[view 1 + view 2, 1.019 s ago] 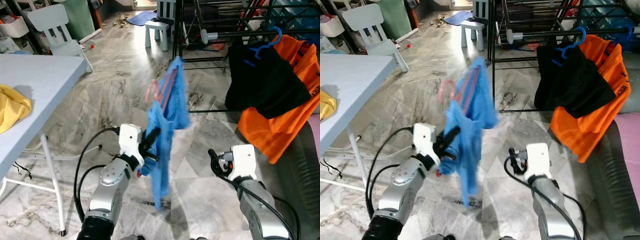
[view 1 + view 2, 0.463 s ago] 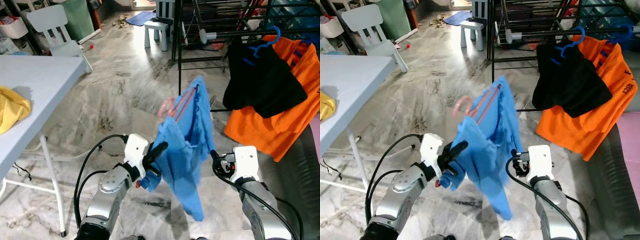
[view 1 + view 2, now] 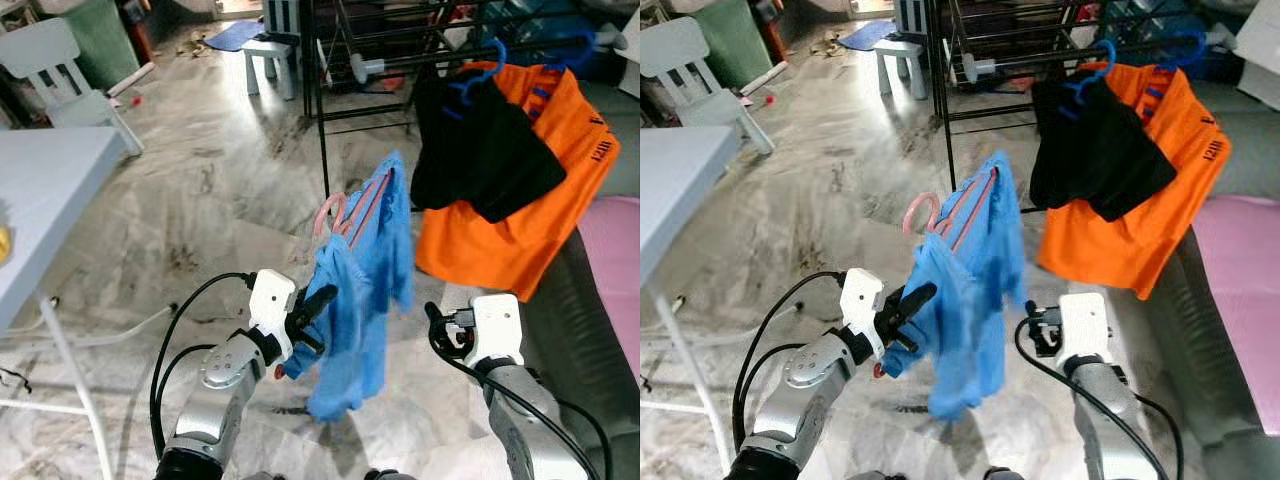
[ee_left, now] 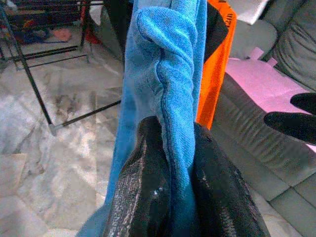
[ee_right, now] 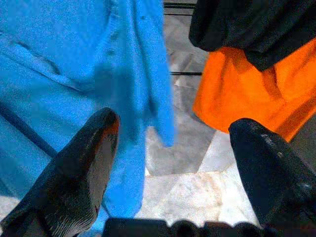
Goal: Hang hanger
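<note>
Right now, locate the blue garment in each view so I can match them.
Left eye view: blue garment centre, pinched by the left claw.
Right eye view: centre.
Left wrist view: between the fingers.
Right wrist view: ahead of the open right claw.
Shared landmark: orange shirt.

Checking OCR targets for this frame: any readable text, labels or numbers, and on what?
Orange shirt hanging on the drying rack: dark lettering along its right edge, sideways and too blurred to read.
Blue garment, held up in the left gripper: no text seen.
Black garment: no text seen.
Nothing else legible.
</note>
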